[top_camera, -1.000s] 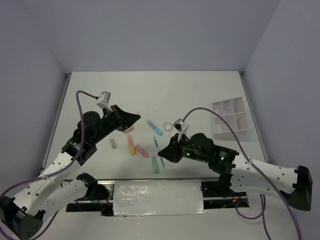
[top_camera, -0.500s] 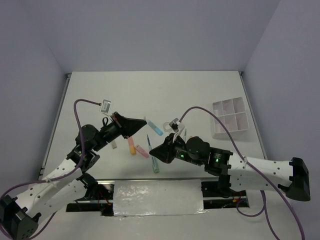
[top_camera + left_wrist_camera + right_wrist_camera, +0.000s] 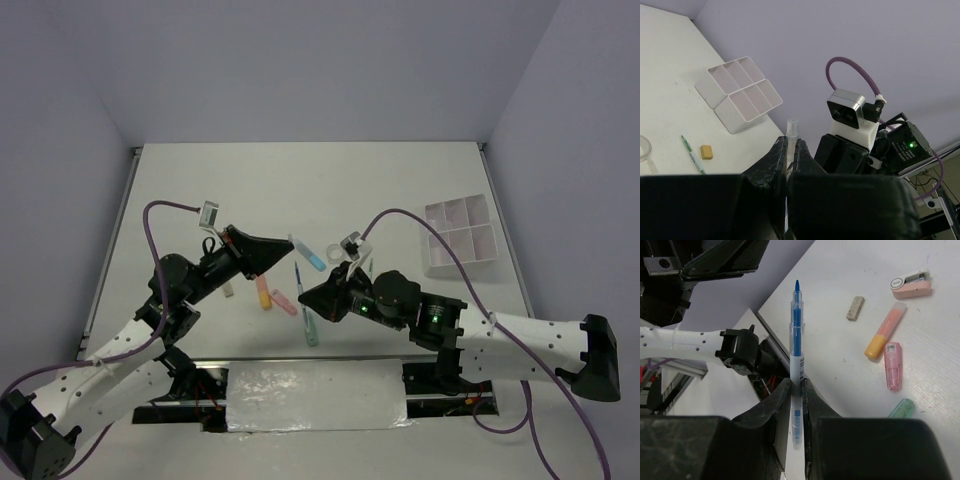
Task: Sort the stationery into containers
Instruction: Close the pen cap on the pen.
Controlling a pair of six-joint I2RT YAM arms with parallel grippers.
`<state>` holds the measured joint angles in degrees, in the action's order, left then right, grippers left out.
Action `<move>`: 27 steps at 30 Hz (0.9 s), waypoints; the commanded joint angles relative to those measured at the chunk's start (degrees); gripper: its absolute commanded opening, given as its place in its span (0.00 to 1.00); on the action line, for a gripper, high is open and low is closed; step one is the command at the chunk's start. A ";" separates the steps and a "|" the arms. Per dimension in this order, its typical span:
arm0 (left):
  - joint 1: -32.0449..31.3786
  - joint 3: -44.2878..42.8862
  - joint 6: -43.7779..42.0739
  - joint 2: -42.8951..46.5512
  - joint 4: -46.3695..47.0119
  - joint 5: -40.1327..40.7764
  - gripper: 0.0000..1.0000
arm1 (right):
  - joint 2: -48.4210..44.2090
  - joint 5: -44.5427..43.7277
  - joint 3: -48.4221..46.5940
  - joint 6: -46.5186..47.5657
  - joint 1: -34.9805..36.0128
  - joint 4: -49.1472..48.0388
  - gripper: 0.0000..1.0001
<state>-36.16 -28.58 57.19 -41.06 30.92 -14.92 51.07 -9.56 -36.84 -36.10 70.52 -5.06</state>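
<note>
Right wrist view: narrow jaws of the right gripper (image 3: 796,385) pinching a blue pen (image 3: 796,335) by the lower barrel, tip up, off the table (image 3: 865,260). Lying loose below and to one side: orange marker (image 3: 885,332), pink marker (image 3: 892,366), green marker (image 3: 902,409), tan eraser (image 3: 855,308). Left wrist view: left gripper (image 3: 791,143) pressed shut, seemingly on a clear pen (image 3: 792,127) cap poking up between the fingers. Well apart from both, at the far right of the table: white tray (image 3: 460,263), compartments apparently bare. Reads as mid-carry: one pen and a pen cap up, neither delivered, most of the pile not yet sorted. Next, for the right arm: bring the blue pen's tip to the cap in the left gripper. The pen looks too long for a square tray cell, so probably ends up leaning on the rim. Mind the gap between the two gripper tips, close together near the middle.
</note>
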 commanded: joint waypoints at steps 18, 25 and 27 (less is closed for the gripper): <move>-0.93 -0.16 -1.47 -1.57 4.77 -2.49 0.00 | 0.26 -3.88 -5.08 2.26 0.41 0.75 0.00; -0.93 0.19 -1.82 -0.87 4.68 -2.40 0.00 | 0.78 -4.76 -5.96 2.35 0.32 1.54 0.00; -0.93 0.10 -1.82 -0.87 4.77 -2.48 0.00 | 1.22 -4.85 -6.14 2.35 0.32 1.72 0.00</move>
<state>-36.73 -28.58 56.95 -42.92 31.75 -16.43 51.75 -12.88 -39.88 -34.61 70.52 -3.11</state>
